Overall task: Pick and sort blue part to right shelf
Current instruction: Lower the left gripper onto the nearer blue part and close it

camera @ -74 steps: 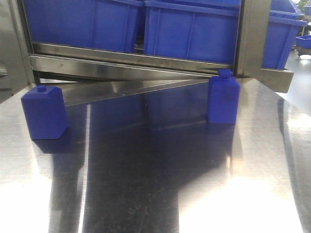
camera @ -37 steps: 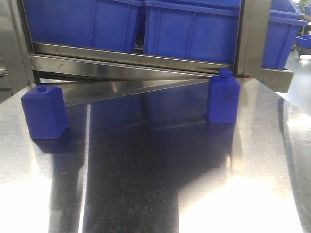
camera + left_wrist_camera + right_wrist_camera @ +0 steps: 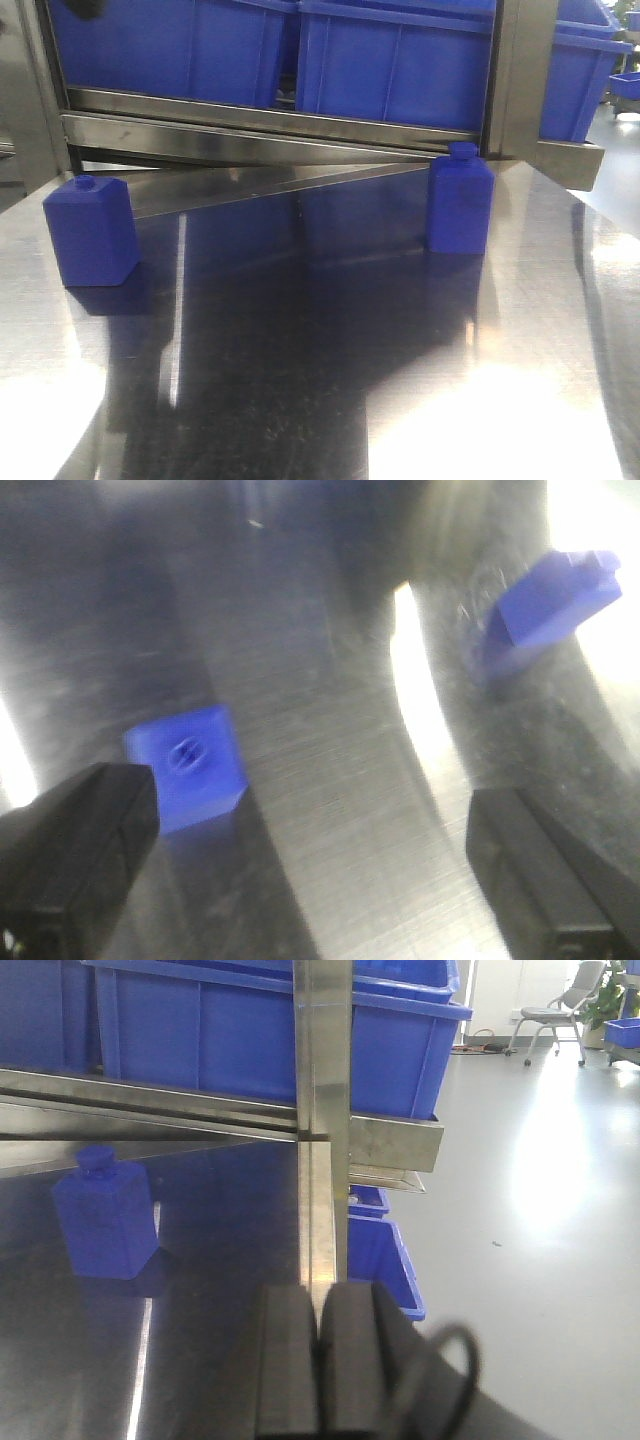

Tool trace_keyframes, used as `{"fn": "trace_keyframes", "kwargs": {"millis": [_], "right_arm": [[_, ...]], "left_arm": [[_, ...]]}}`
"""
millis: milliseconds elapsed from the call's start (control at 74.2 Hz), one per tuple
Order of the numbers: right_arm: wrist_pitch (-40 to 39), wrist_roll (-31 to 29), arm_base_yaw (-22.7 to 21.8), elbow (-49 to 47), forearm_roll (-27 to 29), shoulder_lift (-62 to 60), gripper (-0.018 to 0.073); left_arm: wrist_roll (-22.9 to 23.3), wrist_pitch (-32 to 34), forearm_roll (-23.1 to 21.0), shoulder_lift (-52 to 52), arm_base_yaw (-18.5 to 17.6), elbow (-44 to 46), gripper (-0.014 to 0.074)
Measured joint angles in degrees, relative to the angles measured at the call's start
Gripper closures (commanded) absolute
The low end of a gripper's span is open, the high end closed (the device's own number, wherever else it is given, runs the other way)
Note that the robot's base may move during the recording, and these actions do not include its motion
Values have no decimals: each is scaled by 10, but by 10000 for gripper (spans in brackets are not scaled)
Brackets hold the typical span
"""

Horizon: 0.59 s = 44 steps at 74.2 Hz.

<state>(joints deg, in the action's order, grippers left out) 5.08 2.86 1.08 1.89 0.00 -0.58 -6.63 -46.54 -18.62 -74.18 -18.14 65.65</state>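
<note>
The left gripper hangs over the steel table with jaws spread wide. The right gripper has its pads pressed together on nothing. One blue part stands upright near the table's left edge, and a second blue part stands farther back on the right, just beside the upright post. Behind them, blue bins sit on the shelf rail, their contents hidden.

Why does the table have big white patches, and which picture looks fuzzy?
Front view: light bounces off the shiny steel table, making white patches near the bottom. Left wrist view: fuzzy all over, both the near blue part and the far blue part smeared. Right wrist view: mostly sharp, bright floor.
</note>
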Motion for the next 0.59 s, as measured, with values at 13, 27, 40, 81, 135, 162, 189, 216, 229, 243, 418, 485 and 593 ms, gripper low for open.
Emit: {"fn": "trace_keyframes", "kwargs": {"millis": [13,27,40,81,135,162,189,216,229,243,418,485,593], "right_arm": [[0,0,0,0,0,0,503],[0,0,0,0,0,0,503],[0,0,0,0,0,0,503],[0,0,0,0,0,0,503],[0,0,0,0,0,0,503],[0,0,0,0,0,0,503],[0,0,0,0,0,0,503],[0,0,0,0,0,0,503],[0,0,0,0,0,0,503],[0,0,0,0,0,0,503],[0,0,0,0,0,0,503],[0,0,0,0,0,0,503],[0,0,0,0,0,0,503]], "left_arm": [[0,-5,1,-10,-1,8,-96],[0,-13,4,-21,-4,16,-96],[1,-16,5,-26,-4,24,-96],[10,-35,14,-56,-6,44,-96],[38,-63,35,-93,-7,75,-96],[61,-77,50,-111,-7,93,-96],[85,-95,70,-130,-7,109,-96],[99,-104,83,-145,-7,117,-96],[108,-110,95,-152,-7,123,-96],[116,-119,102,-158,-7,128,-96],[168,-159,149,-213,-7,162,-96],[171,-160,152,-224,-7,164,-96],[174,-160,152,-241,-7,164,-96]]}}
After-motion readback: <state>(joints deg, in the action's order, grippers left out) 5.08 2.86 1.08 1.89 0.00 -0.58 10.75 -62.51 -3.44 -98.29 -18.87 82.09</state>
